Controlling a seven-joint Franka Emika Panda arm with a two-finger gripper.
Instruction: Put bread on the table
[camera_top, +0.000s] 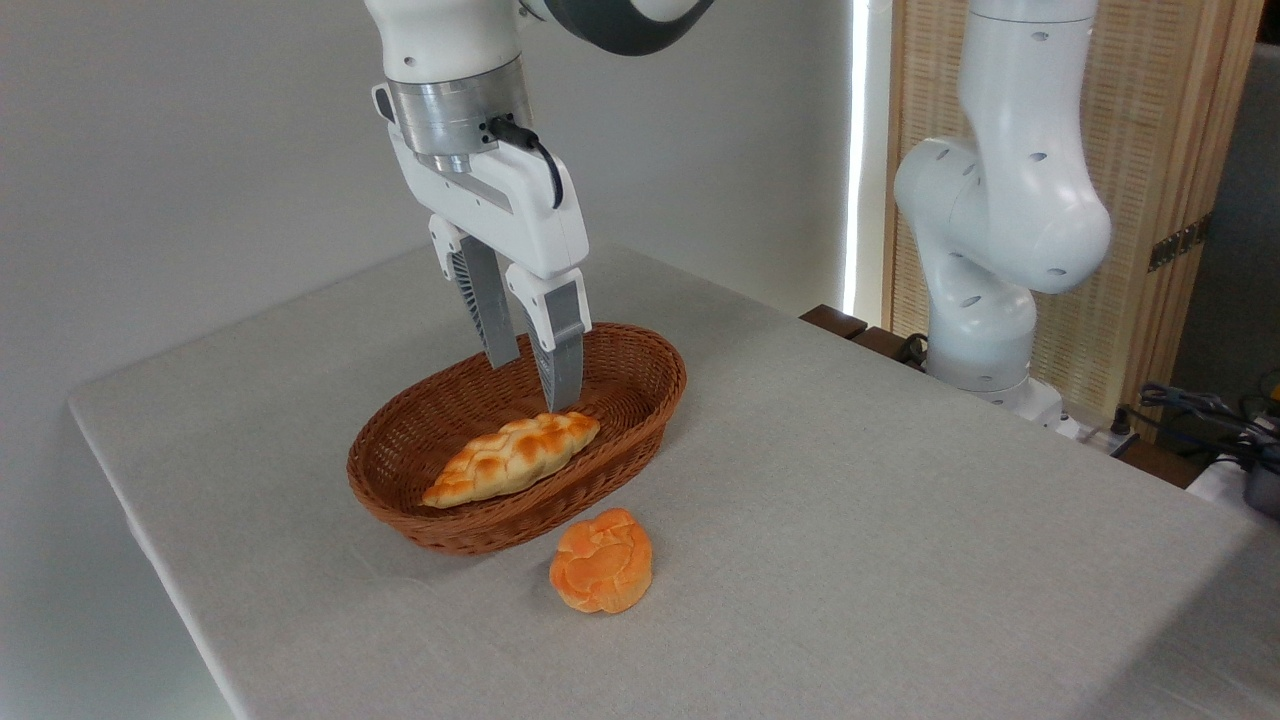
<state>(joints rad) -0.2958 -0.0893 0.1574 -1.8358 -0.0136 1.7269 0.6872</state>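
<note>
The large flat table covered in plain light grey cloth (850, 520) fills the lower frame. The white robot arm (1000, 200) rises at the upper right, its base at the table's far edge. Left of centre sits an oval brown wicker basket (640, 400), and inside it lies the long tapered golden braided bread (510, 457). The white two-finger gripper (533, 380) hangs from the upper left over the basket, jaws parted and holding nothing, the nearer fingertip just above the bread's right end. A small round orange bun (601, 560) rests on the cloth just below the basket
</note>
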